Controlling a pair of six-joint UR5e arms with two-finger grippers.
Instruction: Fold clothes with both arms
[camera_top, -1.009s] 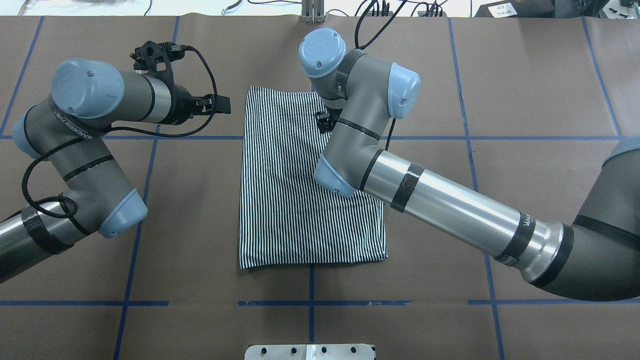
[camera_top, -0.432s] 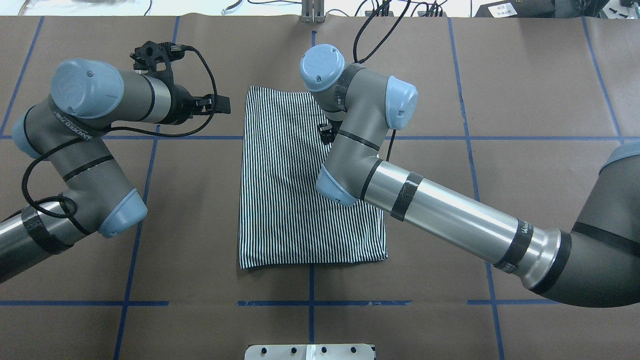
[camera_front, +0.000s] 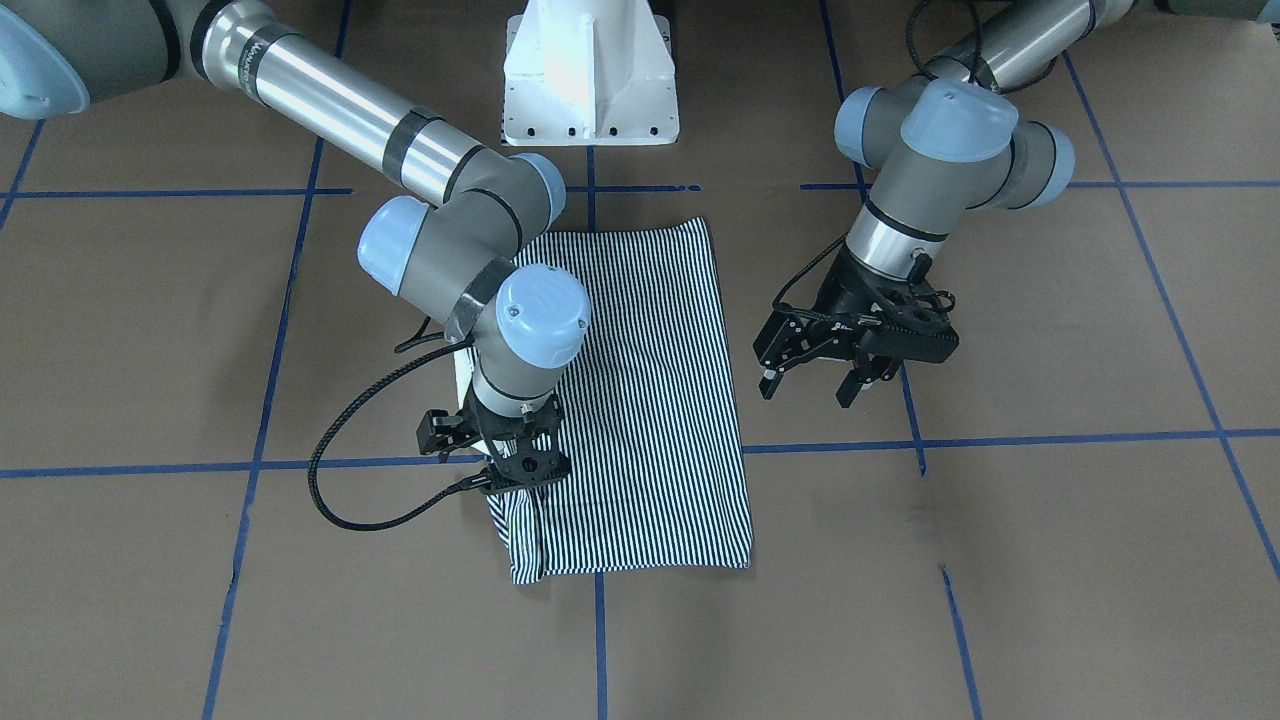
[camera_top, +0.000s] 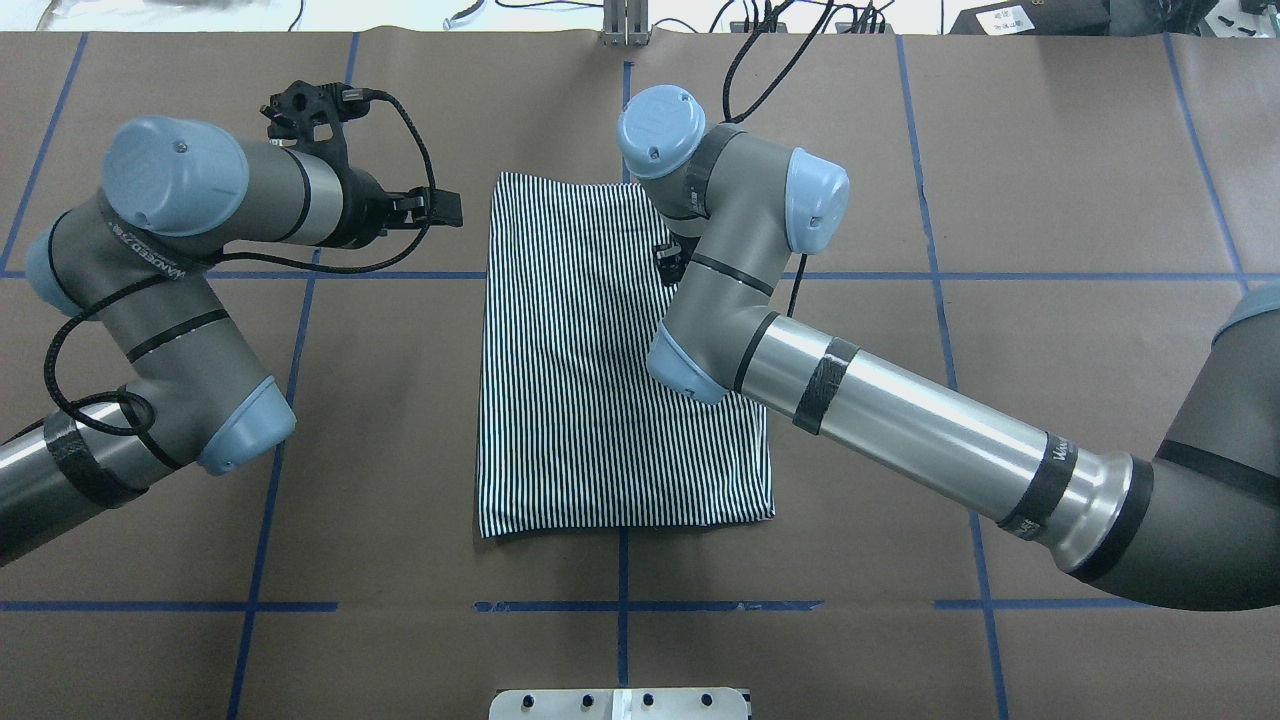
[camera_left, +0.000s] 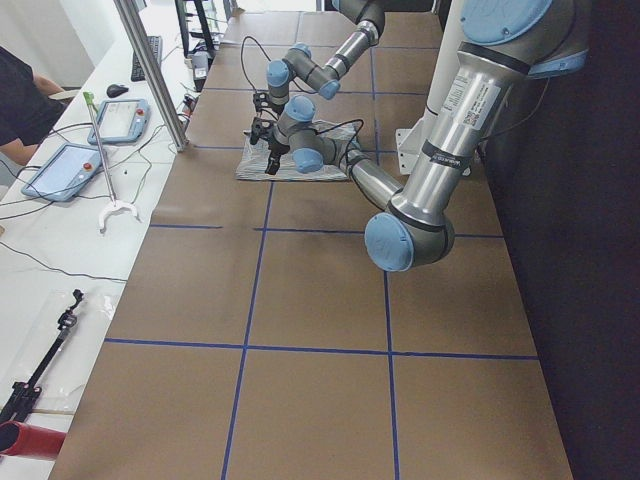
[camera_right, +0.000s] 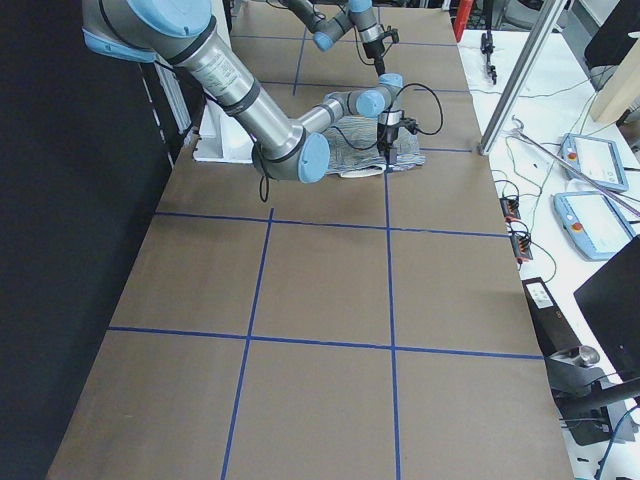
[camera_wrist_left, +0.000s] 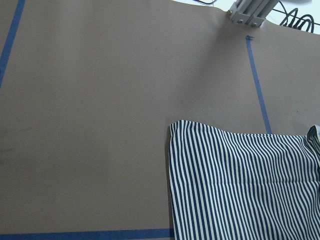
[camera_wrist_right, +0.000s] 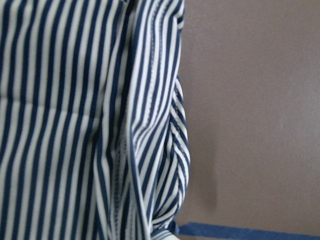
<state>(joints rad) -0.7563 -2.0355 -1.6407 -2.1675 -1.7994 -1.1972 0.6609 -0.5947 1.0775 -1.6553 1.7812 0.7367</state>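
Jaws gape empty on left gripper (camera_front: 805, 392) beside the shirt (camera_front: 650, 400); right gripper's (camera_front: 517, 483), at its edge, are hidden.

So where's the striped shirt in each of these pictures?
Front-facing: striped shirt at centre.
Overhead: shirt at centre.
Exterior left: shirt small, upper middle.
Exterior right: shirt small, upper middle.
Left wrist: shirt in the lower right corner.
Right wrist: shirt fills the left half.
Shared landmark: blue tape lines beside it.

Bright, even overhead light, soft shadows on the brown paper-covered table (camera_front: 1000, 560). Glare streaks the right arm's silver tube (camera_top: 900, 415); the navy-and-white striped shirt (camera_wrist_right: 65, 125) blurs close up.
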